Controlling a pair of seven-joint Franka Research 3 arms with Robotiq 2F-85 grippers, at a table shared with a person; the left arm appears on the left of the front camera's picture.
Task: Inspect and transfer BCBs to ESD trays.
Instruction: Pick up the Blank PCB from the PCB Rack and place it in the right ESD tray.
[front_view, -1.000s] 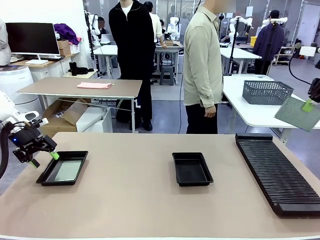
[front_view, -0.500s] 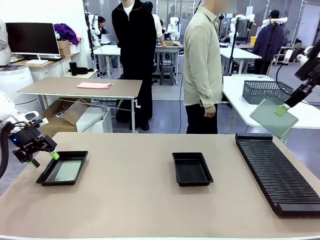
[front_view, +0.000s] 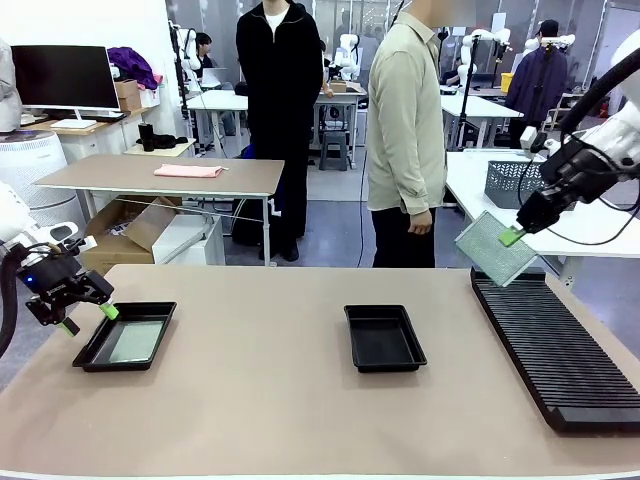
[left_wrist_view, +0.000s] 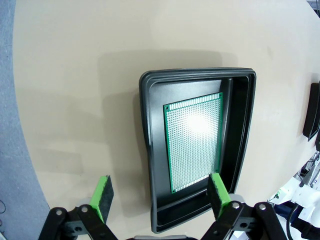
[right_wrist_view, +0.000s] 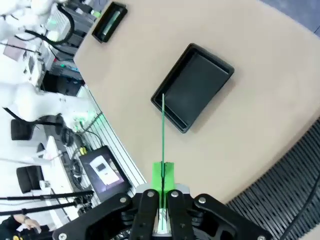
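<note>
Over the far end of the rack (front_view: 560, 350), the right claw (front_view: 513, 237), clamped on the edge of a green board (front_view: 495, 251), is swinging in from the right, nearer the bench (front_view: 260, 400) than a moment ago; the left claw (front_view: 88, 319) is still hovering wide open by the left tray (front_view: 92, 352), which is holding a second board (front_view: 137, 341).

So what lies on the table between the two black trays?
Nothing: in the front view, the tabletop between the left tray and the middle tray is bare.
</note>
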